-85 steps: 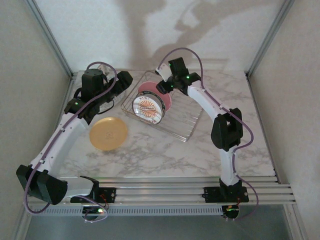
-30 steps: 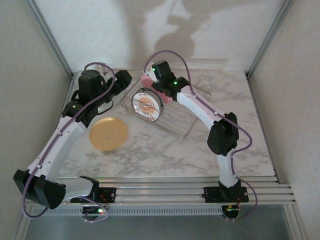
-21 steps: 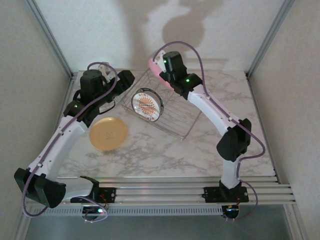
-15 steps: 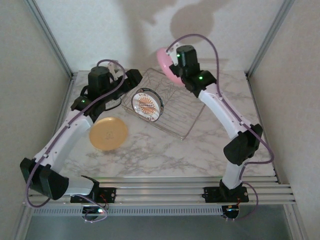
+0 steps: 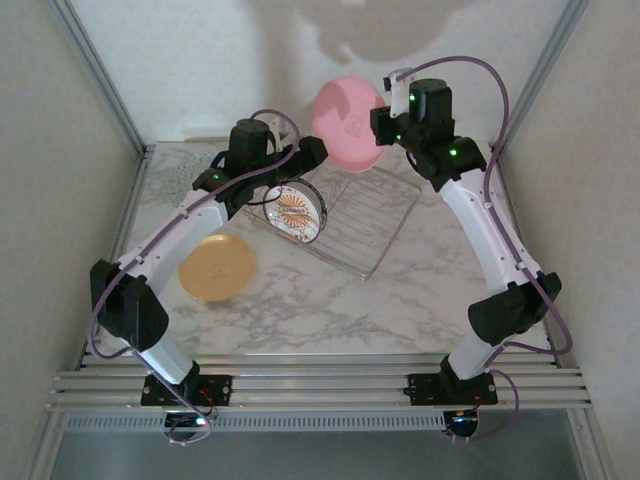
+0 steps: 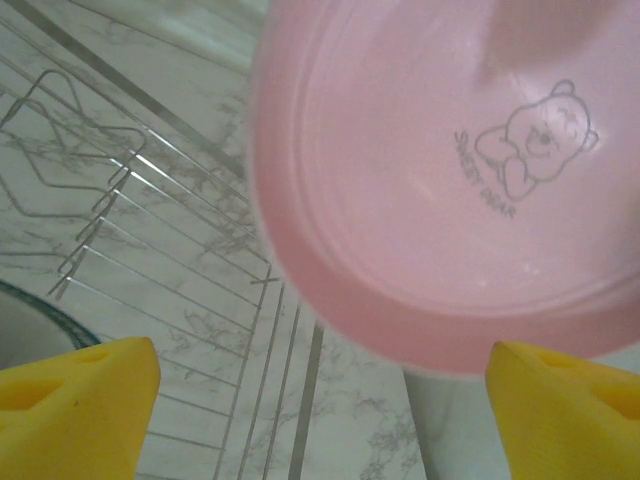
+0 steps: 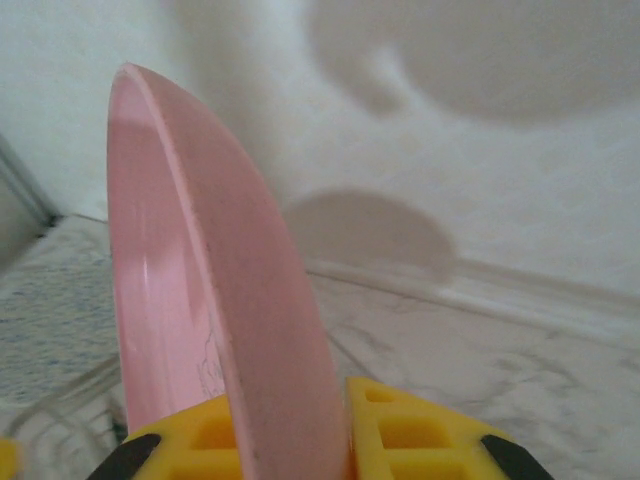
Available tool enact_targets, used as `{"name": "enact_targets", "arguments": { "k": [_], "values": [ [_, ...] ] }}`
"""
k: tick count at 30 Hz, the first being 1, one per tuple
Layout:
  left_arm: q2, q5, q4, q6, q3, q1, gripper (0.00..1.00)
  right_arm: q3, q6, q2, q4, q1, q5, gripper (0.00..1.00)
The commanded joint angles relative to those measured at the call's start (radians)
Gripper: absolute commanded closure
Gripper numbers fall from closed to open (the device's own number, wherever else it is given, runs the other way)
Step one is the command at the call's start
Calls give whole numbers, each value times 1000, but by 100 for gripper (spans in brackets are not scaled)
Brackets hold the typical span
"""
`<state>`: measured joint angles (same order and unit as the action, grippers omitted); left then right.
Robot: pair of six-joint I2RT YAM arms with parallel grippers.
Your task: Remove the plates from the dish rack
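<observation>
The left wrist view shows a bear outline and lettering on the pink plate [image 6: 450,170]; the right wrist view shows the plate edge-on. The right gripper [image 7: 290,440] pinches its rim, the plate standing on edge and facing the left gripper [image 6: 320,420], whose fingers [image 6: 75,400] are spread wide. Below both grippers, the dish rack [image 5: 375,225] holds a white emblem plate [image 5: 297,210] upright. An orange plate [image 5: 217,267] lies flat outside the rack.

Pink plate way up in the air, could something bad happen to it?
The right gripper pinches the pink plate only at its rim, high up by the dish rack; it might slip and fall. The open left gripper is close by it, so the two could bump, or knock the white plate standing in the rack.
</observation>
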<state>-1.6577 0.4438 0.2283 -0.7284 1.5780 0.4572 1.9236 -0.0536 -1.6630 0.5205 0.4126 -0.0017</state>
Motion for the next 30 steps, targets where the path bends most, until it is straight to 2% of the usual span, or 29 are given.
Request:
{"name": "enact_targets", "arguments": {
  "k": [1,6,8,19,23,25,28,30],
  "values": [
    [-27,20,-4,20,50,10,17,-9,-119,29,-12,-12,-145,100],
    [-50,-18,32,23,67,12,24,-11,-188,28,-16,-24,-221,100],
    [-48,-36,41,21,61,11,32,-12,-202,27,-18,-26,-243,100],
    [-25,-54,19,-12,21,10,100,-34,-207,25,-17,-30,-293,100],
    [-12,-57,23,-26,17,8,100,-30,-172,27,7,-30,-316,100],
    [-2,-60,25,-36,13,3,100,-36,-160,37,13,-29,-316,82],
    [27,-56,8,-65,-11,-17,100,-73,-132,67,-2,-23,-293,45],
    [61,-53,-6,-89,-43,-40,100,-108,-91,97,-24,-14,-262,30]
  ]
}}
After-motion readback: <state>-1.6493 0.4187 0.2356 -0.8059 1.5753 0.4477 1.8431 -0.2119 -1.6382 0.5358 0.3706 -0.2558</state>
